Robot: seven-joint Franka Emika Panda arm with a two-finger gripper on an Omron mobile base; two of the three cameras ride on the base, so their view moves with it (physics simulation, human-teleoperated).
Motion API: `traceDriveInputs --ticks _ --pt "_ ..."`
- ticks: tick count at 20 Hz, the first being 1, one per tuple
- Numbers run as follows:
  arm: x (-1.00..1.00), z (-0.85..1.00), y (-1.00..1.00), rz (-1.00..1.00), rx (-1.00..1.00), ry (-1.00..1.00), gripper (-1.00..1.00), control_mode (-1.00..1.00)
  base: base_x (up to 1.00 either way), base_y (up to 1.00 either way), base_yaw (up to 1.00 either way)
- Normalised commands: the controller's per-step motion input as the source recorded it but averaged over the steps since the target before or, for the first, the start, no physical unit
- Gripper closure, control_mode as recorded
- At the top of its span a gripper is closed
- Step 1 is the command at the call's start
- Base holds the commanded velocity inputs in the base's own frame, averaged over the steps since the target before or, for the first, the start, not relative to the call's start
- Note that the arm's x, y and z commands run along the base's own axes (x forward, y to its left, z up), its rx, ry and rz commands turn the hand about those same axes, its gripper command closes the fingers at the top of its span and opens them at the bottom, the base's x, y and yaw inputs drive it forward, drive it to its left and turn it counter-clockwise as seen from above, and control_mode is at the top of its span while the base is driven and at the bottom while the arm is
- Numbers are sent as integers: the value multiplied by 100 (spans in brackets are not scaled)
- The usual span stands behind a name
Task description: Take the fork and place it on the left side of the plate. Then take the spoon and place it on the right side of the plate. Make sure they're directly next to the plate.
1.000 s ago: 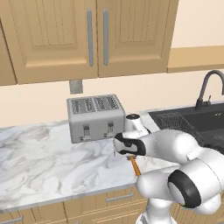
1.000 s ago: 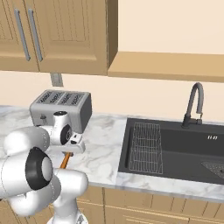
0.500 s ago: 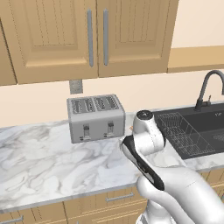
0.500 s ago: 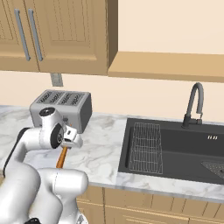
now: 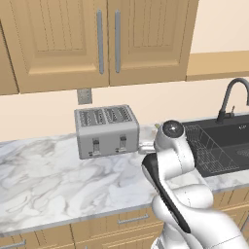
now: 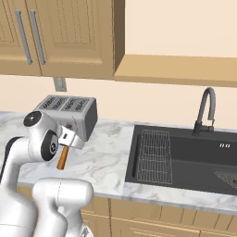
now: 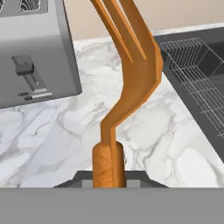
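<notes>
Fork (image 7: 131, 74) clamped in gripper (image 6: 69, 137) — lifted above counter (image 5: 58, 185).

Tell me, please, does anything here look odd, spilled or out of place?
Nothing is spilled or damaged. The one unusual thing is the fork: it is off the marble counter, held by its orange handle in the hand, between the toaster and the sink. This fits the task.

wood cabinets (image 5: 107, 39) | beige wall (image 6: 176, 23) | marble counter (image 5: 48, 180) | wall outlet (image 5: 84, 96), probably
</notes>
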Motion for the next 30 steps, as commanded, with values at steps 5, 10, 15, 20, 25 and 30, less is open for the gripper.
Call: traceDriveInputs --ticks 5,10,15,20,25,30 --pt "-13 66 0 -19 0 -20 100 -100 0 0 0" --pt "-49 50 -8 -16 3 -12 100 -100 0 0 0" --pt "-33 43 -23 -10 4 -8 100 -100 0 0 0" --pt "-19 3 -16 -7 2 0 100 -100 0 0 0" --pt "-2 0 0 0 0 1 100 -100 0 0 0" --pt "-5 -2 0 0 0 0 100 100 -50 2 -8"
